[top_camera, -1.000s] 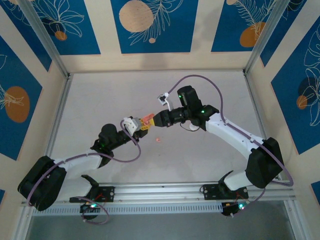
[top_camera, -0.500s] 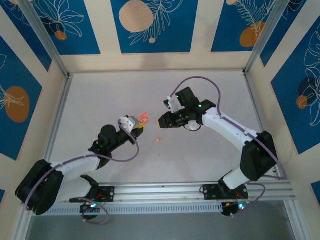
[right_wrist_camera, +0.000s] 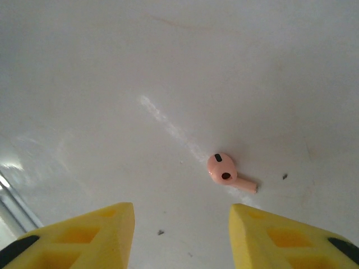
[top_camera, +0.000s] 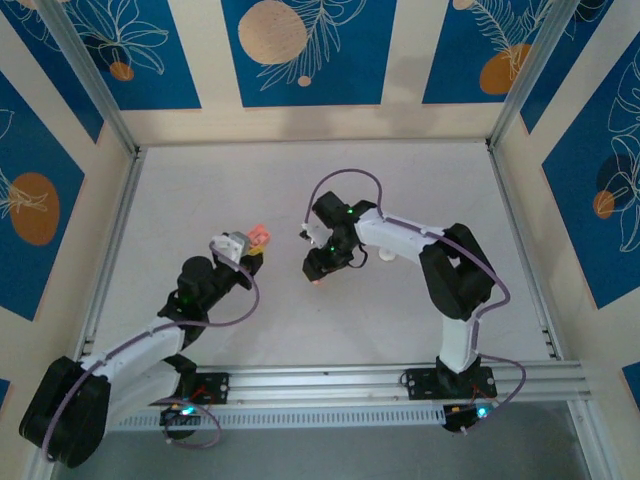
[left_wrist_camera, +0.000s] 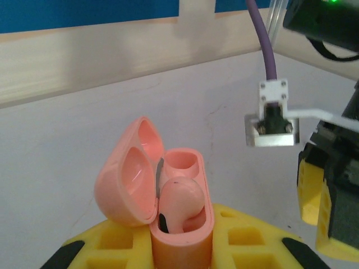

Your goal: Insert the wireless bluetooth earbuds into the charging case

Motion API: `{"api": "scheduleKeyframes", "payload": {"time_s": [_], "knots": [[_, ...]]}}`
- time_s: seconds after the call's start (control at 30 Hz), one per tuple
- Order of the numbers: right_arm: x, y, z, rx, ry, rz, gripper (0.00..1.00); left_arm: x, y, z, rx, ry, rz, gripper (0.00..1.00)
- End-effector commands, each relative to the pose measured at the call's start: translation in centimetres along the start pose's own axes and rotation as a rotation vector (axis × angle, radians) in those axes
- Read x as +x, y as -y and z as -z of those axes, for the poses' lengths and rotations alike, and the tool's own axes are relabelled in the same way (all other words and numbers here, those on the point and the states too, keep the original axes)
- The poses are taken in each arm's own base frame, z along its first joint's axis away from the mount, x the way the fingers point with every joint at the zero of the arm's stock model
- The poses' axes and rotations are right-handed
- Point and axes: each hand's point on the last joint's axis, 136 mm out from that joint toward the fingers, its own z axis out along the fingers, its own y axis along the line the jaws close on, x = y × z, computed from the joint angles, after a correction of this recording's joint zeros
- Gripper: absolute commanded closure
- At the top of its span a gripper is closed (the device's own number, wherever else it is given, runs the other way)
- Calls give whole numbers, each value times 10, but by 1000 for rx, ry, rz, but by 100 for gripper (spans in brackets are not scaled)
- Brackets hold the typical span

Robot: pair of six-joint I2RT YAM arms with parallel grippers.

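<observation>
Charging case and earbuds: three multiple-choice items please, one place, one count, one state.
1. Where is the loose earbud? A) on the table, ahead of the right claw; B) gripped in that claw; C) under the charging case.
2. Earbuds seated in that case? A) none; B) one; C) two.
3. The case's lid is: A) shut; B) open; C) detached.
Key: 1 A, it lies on bare tabletop; 2 B, one slot filled, one empty; 3 B, hinged back.

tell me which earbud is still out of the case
The earbud lying on the table below the right gripper; the other earbud already sits inside the open case.
</observation>
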Motion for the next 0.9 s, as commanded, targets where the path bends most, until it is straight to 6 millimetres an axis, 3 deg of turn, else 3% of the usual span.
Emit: {"api": "scheduleKeyframes", "payload": {"time_s": [0.0,0.57,0.87], "knots": [[-1,-1,-1,24,-32,153,51,7,-7,4,-29,-22,15,79],[-6,9,-27,38,-123,271,53,4,-9,8,-30,-19,8,79],[-4,15,-30,46,-160,264,63,4,-9,7,-26,-22,5,79]]}}
